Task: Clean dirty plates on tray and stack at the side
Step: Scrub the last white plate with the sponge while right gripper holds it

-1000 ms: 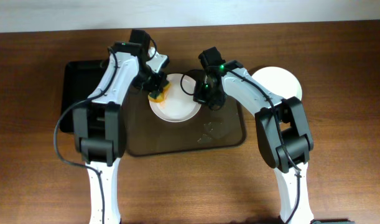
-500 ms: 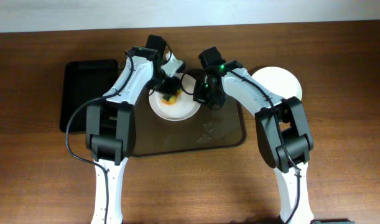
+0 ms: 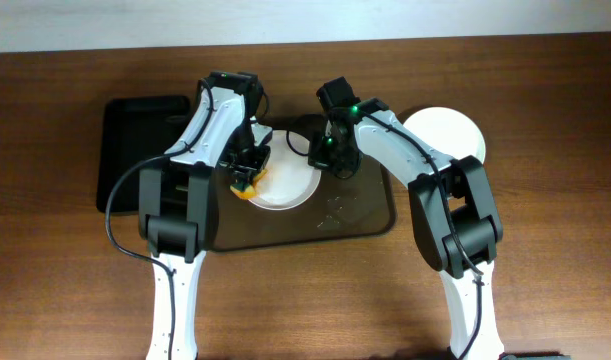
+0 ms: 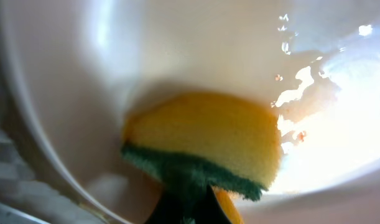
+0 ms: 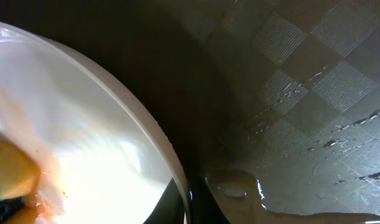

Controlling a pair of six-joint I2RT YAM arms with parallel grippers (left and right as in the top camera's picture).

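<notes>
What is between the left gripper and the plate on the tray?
A yellow-and-green sponge, against the plate; the left wrist view shows it.

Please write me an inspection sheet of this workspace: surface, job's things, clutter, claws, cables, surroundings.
Surface: wooden table.
Job's things: wet brown tray; smeared plate on it; second plate on the table, to the right.
Clutter: black tray at left.
Claws: left claw shut on a sponge pressed on the smeared plate; right claw shut on its rim.
Cables: black cable beside the left arm.
Surroundings: pale wall behind.
</notes>
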